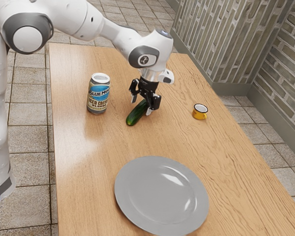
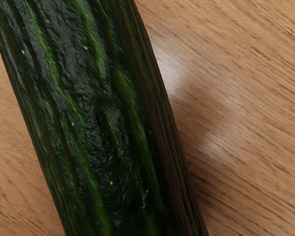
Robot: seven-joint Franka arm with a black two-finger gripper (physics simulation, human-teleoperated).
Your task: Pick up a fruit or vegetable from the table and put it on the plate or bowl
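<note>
Nearest me on the wooden table sits a grey plate, with nothing on it. Further back, the black gripper hangs low over a dark green cucumber, its fingers spread apart and straddling the cucumber's far end; I can't see them pinching it. The cucumber lies flat on the wood, its long axis slanting from the near end at the exterior view's left up toward the hand. From the wrist, its ridged skin sits just under the gripper. A Blue Moon can stands upright near the cucumber, and a yellow cup sits well apart.
</note>
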